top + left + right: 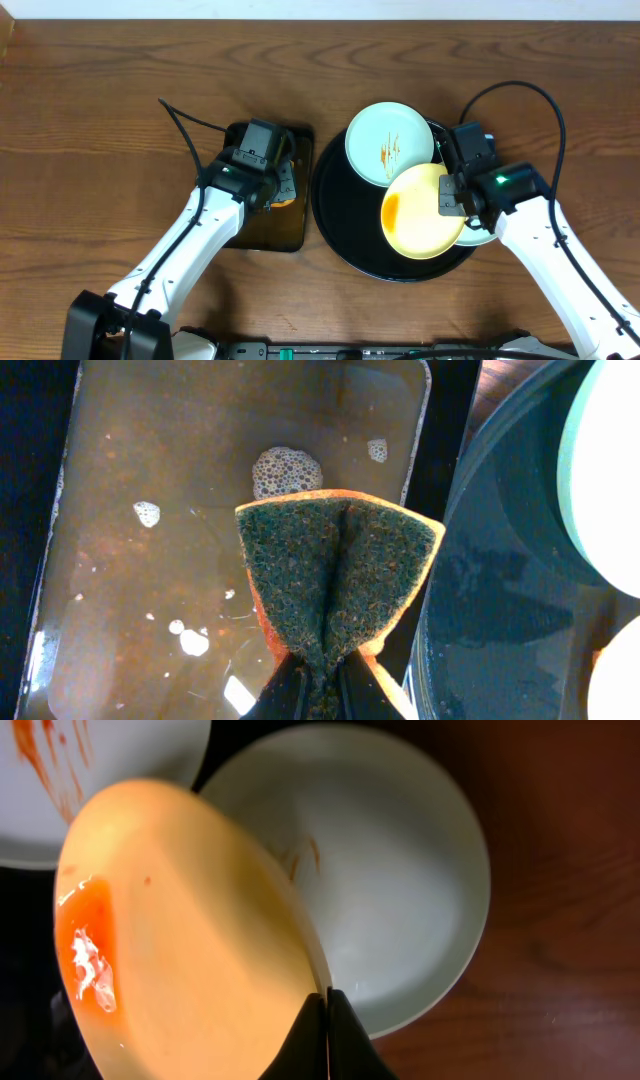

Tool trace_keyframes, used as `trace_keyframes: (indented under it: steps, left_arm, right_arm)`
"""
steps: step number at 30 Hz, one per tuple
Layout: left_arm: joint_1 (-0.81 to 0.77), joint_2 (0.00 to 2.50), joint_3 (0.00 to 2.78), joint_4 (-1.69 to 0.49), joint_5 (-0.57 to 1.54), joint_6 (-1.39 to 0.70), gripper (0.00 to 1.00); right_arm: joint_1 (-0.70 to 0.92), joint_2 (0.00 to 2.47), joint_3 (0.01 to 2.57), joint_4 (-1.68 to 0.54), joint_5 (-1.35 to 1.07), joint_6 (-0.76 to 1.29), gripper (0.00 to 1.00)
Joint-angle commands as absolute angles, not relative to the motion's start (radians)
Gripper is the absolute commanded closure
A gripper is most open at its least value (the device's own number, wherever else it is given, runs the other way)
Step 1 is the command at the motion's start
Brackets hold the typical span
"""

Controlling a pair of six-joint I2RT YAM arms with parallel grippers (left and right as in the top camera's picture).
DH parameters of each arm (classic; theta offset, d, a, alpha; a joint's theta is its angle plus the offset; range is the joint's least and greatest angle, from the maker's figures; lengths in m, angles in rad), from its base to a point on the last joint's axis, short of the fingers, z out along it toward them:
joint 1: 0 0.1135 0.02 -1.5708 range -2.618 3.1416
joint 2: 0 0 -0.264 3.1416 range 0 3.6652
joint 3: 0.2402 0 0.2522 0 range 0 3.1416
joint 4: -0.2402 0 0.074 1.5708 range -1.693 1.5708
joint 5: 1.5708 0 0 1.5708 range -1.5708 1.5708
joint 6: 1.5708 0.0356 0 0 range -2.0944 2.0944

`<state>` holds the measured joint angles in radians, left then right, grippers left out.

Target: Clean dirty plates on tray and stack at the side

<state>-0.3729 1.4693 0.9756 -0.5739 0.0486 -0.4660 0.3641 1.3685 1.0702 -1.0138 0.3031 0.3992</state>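
The round black tray holds a mint-white plate with brown sauce streaks at its far edge. My right gripper is shut on the rim of the pale yellow plate, which has an orange sauce smear on its left part and is held tilted above the tray. A second mint-white plate lies under it, partly hidden, with a faint streak. My left gripper is shut on a folded green-and-orange sponge above the rectangular tray.
The small rectangular black tray holds brownish soapy water with foam and lies left of the round tray. Brown wood tabletop lies all around. Cables run from both arms.
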Motion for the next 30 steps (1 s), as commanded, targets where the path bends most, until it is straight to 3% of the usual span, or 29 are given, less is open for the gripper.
trace_keyframes:
  steps: [1, 7, 12, 15, 20, 24, 30]
  left_arm:
    - [-0.369, 1.45, 0.973, -0.575, 0.036, -0.448, 0.92]
    - [-0.369, 1.45, 0.973, -0.575, 0.036, -0.448, 0.92]
    - [-0.369, 1.45, 0.973, -0.575, 0.036, -0.448, 0.92]
    - [-0.369, 1.45, 0.973, -0.575, 0.036, -0.448, 0.92]
    - [-0.369, 1.45, 0.973, -0.575, 0.036, -0.448, 0.92]
    - [-0.369, 1.45, 0.973, -0.575, 0.036, -0.448, 0.92]
    - [-0.369, 1.45, 0.973, -0.576, 0.036, -0.448, 0.92]
  right_arm:
    - [0.416, 1.352, 1.094, -0.962, 0.411, 0.341, 0.99]
    - [0.49, 1.352, 1.106, -0.942, 0.55, 0.297, 0.99]
    - [0.491, 1.352, 1.107, -0.943, 0.397, 0.306, 0.99]
    - [0.464, 1.352, 1.107, -0.958, 0.276, 0.34, 0.84]
    - [0.379, 1.353, 1.106, -1.089, 0.056, 0.442, 0.72]
    - [0.297, 1.353, 1.087, -1.242, 0.01, 0.513, 0.66]
    - [0.263, 1.353, 0.978, -1.224, 0.014, 0.591, 0.65]
